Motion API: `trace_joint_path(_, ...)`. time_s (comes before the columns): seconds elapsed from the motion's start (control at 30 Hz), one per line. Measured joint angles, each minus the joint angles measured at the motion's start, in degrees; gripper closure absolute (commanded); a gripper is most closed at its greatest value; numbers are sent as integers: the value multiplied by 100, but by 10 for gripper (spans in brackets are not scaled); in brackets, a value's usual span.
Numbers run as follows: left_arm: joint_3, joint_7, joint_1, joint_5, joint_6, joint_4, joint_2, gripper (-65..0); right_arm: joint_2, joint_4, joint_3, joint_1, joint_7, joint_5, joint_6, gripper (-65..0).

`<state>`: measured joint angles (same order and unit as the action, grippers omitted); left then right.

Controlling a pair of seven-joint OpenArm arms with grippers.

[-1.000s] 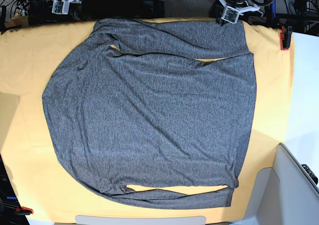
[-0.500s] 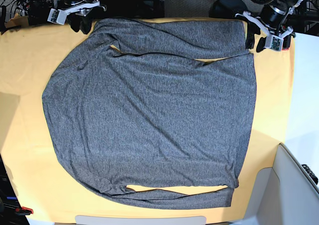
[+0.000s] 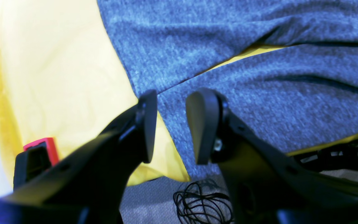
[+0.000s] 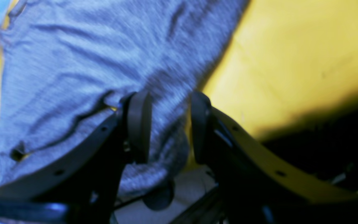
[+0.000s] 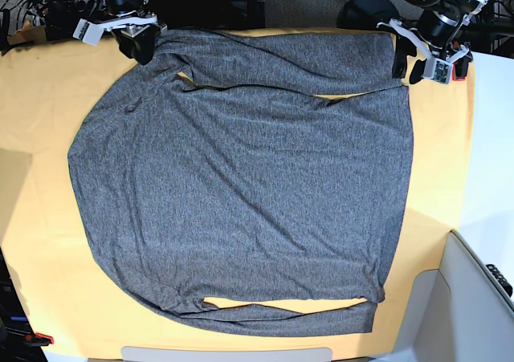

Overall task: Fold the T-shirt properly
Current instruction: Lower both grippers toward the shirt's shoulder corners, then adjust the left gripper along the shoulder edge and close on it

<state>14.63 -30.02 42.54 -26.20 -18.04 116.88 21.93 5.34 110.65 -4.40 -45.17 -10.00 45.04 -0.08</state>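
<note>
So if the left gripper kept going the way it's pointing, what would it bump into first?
Most likely the T-shirt. In the left wrist view the left gripper is open, with the shirt's edge between its fingers and the yellow cloth beside it. Depth is hard to judge.

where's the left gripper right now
In the base view the left gripper is at the top right, jaws open at the far right corner of the T-shirt, over the yellow-orange cloth; a red clamp sits just beside it.
</note>
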Motion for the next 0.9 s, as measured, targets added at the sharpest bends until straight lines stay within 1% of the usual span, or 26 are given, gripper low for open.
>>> trace_joint_path(0.07, 0, 2, 2, 0, 0, 0, 0, -197, 0, -240, -15, 46, -2, 7, -44, -220)
trace_joint_path(0.13, 0, 0, 2, 0, 0, 0, 0, -197, 2, -439, -24, 42, 177, 0, 46, -220)
trace_joint_path(0.23, 0, -2, 2, 0, 0, -2, -2, -197, -186, -586, -55, 155, 310, 0, 96, -220)
trace_joint_path(0.27, 0, 0, 0, 0, 0, -2, 0, -197, -203, -603, -17, 188, 321, -2, 96, -220)
trace_joint_path(0.53, 0, 0, 0, 0, 0, -2, 0, -198, -175, -614, 284, 199, 385, -2, 116, -220)
trace_joint_path(0.67, 205, 2, 0, -2, 0, -2, -39, -198, -175, -610, 439, 179, 402, -2, 120, -220)
trace_joint_path(0.8, 566, -2, 2, -2, 0, -2, -260, -198, -179, -603, 442, 138, 400, -2, 138, -219)
trace_joint_path(0.9, 688, -378, -15, -17, -2, -2, -310, -199, -155, -603, 450, 129, 380, -2, 146, -217)
